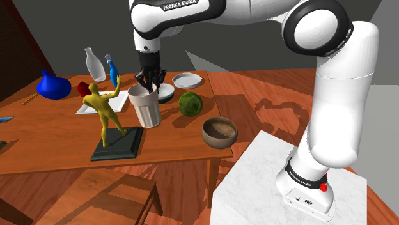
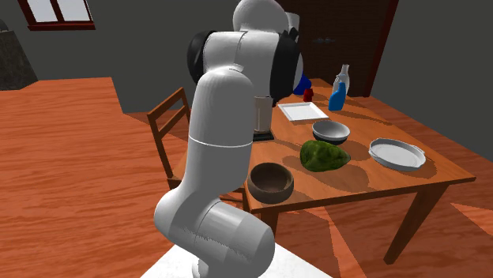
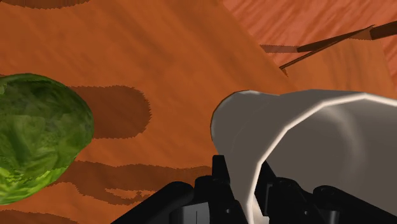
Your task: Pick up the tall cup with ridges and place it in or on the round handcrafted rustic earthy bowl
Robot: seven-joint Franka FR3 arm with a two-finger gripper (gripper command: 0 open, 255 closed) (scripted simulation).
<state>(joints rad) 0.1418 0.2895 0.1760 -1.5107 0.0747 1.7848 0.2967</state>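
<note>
As the gripper point(image 1: 150, 85) pinches the tall cup point(image 1: 147, 110) by its rim for lifting, the brown bowl point(image 1: 219, 132) sits at the cup's four o'clock in the shoulder view.

A: Where's the arm?
B: The white arm point(image 1: 336, 102) rises from its base, bends at the elbow and reaches toward the shoulder view's left, wrist pointing down.
A: And the gripper?
B: The black gripper point(image 1: 149, 82) hangs upright, one finger inside and one outside the rim of the pale cup point(image 1: 146, 108), clasping its wall.
</note>
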